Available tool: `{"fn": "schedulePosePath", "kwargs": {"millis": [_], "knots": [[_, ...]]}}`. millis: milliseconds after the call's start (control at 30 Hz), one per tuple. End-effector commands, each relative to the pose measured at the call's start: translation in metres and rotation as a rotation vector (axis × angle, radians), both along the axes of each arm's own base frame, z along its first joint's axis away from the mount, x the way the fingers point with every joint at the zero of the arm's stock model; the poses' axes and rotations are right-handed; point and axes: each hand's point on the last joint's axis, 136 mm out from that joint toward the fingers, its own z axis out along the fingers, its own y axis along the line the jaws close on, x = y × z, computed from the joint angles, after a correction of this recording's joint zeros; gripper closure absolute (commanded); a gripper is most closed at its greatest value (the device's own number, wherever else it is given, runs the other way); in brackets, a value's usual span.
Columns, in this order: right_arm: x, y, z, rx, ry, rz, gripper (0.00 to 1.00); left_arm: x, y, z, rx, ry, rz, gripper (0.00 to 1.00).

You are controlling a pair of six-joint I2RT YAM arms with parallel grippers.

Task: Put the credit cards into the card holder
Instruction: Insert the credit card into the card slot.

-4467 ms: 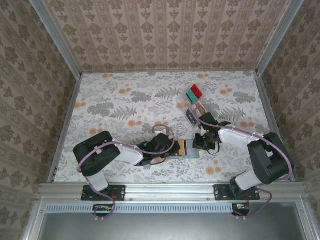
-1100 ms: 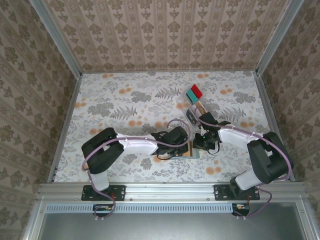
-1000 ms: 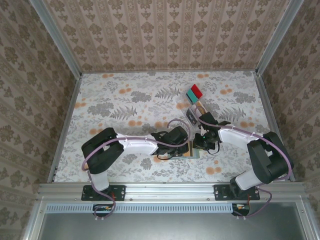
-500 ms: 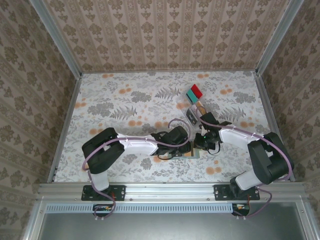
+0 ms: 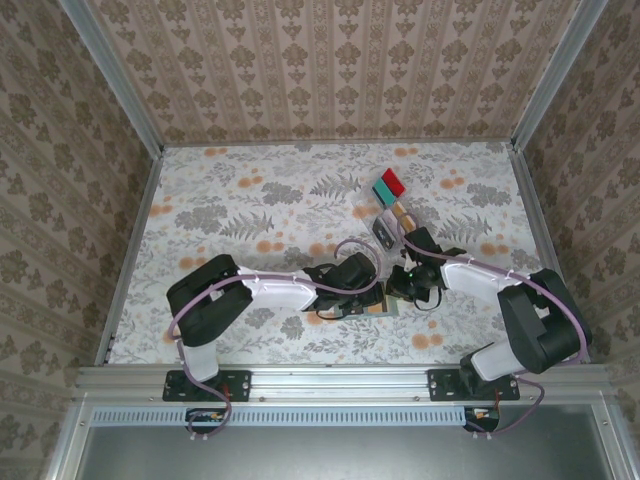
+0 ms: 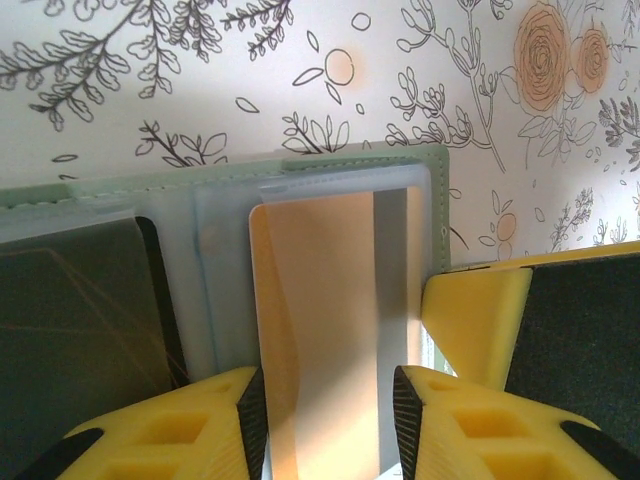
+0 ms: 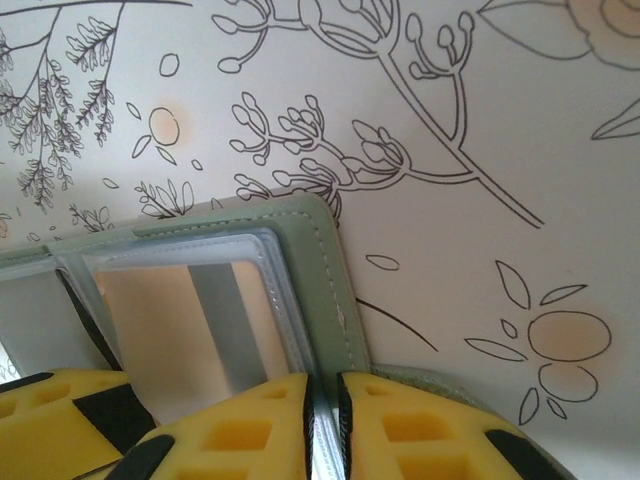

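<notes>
The grey-green card holder [image 6: 350,160] lies open on the table near the front edge [image 5: 386,307]. A tan credit card [image 6: 320,280] sits under its clear window slot, and a dark grey card [image 6: 80,300] fills the slot to the left. My left gripper [image 6: 328,385] is open, one fingertip over each long side of the tan card. My right gripper [image 7: 325,385] is shut on the thin edge of the card holder [image 7: 325,260]. Through that window the tan card [image 7: 150,310] shows again. Red [image 5: 392,181] and teal [image 5: 382,191] cards stand farther back.
A clear divided tray [image 5: 384,232] holds the spare cards just behind the two grippers. The right gripper's yellow finger [image 6: 480,320] sits close against the left one. Floral table surface spreads wide to the left and back, with metal rails along the sides.
My left gripper's jaws have parted, and the tan card now lies free in the slot. The left arm has shifted a little to the right, and the right gripper keeps its pinch.
</notes>
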Motion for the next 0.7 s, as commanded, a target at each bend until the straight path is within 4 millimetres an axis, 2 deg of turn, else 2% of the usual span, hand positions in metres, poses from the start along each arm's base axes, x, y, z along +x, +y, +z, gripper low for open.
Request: {"fn": "schedulePosePath", "kwargs": {"millis": [0, 167, 233, 433, 667], "knots": [[-0.014, -0.008, -0.015, -0.037, 0.04, -0.005, 0.81, -0.005, 0.008, 0.003, 0.013, -0.009, 0.02, 0.58], [-0.003, -0.009, 0.007, -0.014, -0.014, 0.0, 0.77, -0.001, 0.021, 0.013, 0.022, -0.054, 0.036, 0.51], [0.0, -0.008, 0.013, -0.006, -0.027, 0.006, 0.76, 0.001, 0.021, 0.018, 0.009, -0.069, 0.035, 0.5], [0.014, -0.012, 0.051, -0.024, -0.131, 0.025, 0.72, 0.005, 0.025, 0.033, -0.014, -0.121, 0.043, 0.5], [0.043, -0.04, 0.092, -0.26, -0.253, 0.103, 0.69, 0.015, 0.049, 0.049, 0.006, -0.206, 0.094, 0.47]]}}
